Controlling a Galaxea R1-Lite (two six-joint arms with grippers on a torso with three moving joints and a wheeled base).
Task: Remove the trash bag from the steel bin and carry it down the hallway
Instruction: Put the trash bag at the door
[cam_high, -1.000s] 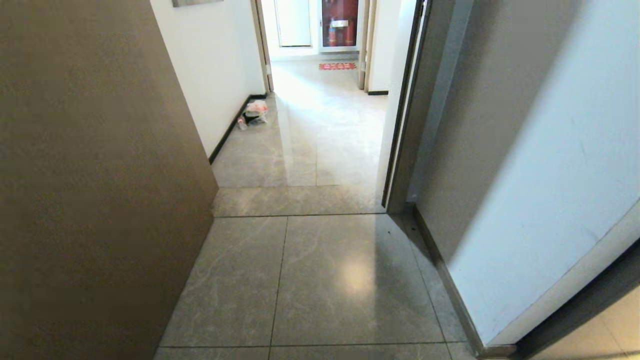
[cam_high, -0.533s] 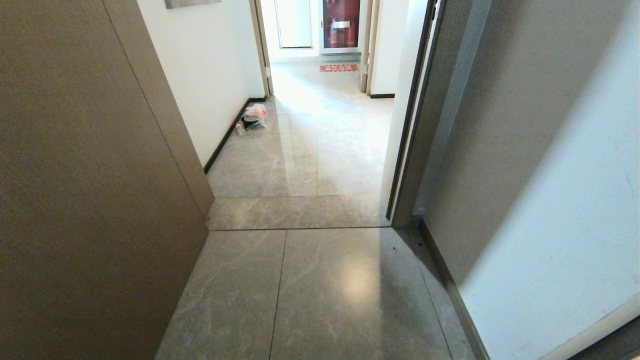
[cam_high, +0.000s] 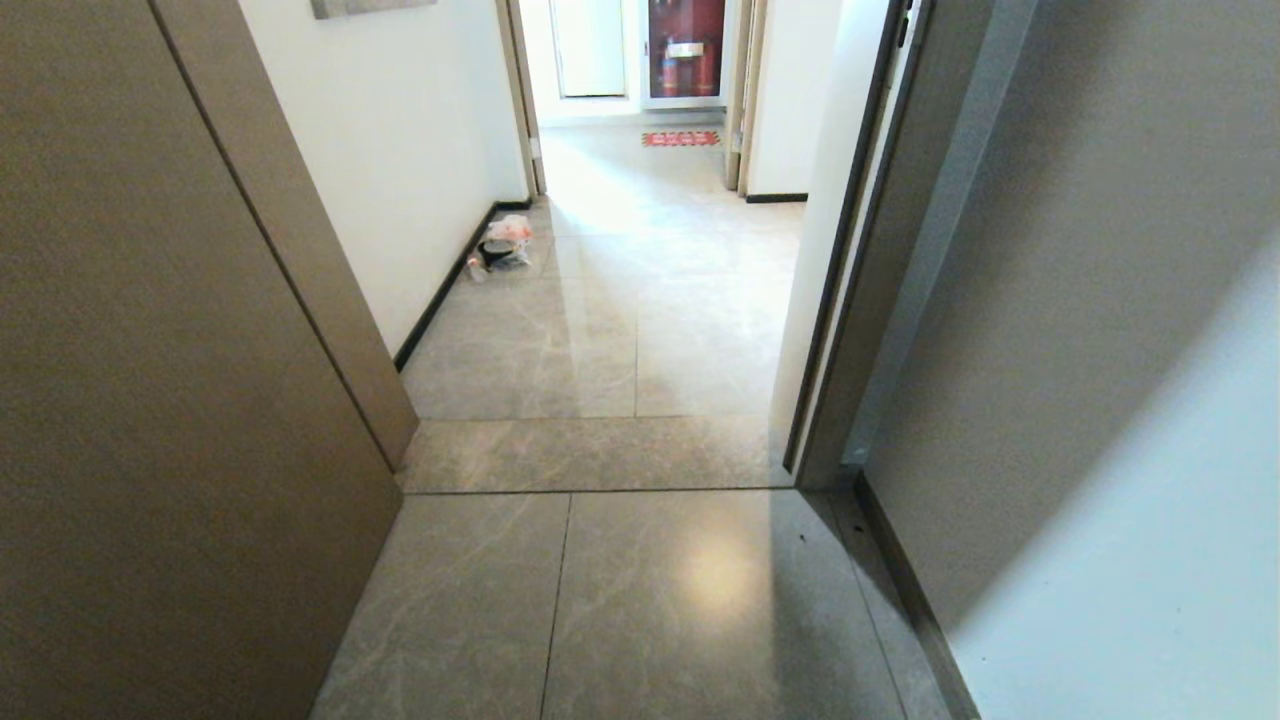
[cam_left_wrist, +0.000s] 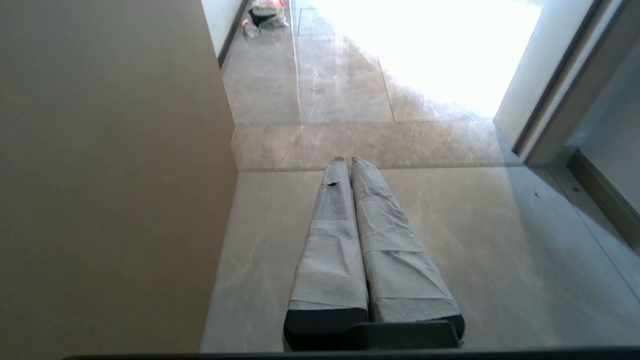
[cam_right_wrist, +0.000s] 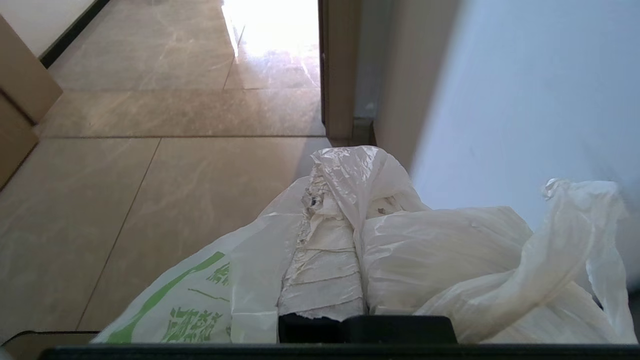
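Thin white plastic, the trash bag (cam_right_wrist: 440, 260) is light, limp and slippery — best held by its bunched neck, where the right hand (cam_right_wrist: 345, 200) stays clamped; left hand (cam_left_wrist: 347, 162) closed, empty.

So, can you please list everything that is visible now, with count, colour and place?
trash bag: one, white with green print, draped over the right gripper.
hallway: one, grey tiles, ahead past the doorway.
door: one, brown, left.
wall: one, white, right.
pinkish bag: one, on floor by the hallway's left wall.
red mat: one, far end.
left gripper: one, grey-wrapped, shut, empty, over floor.
right gripper: one, shut on the trash bag.
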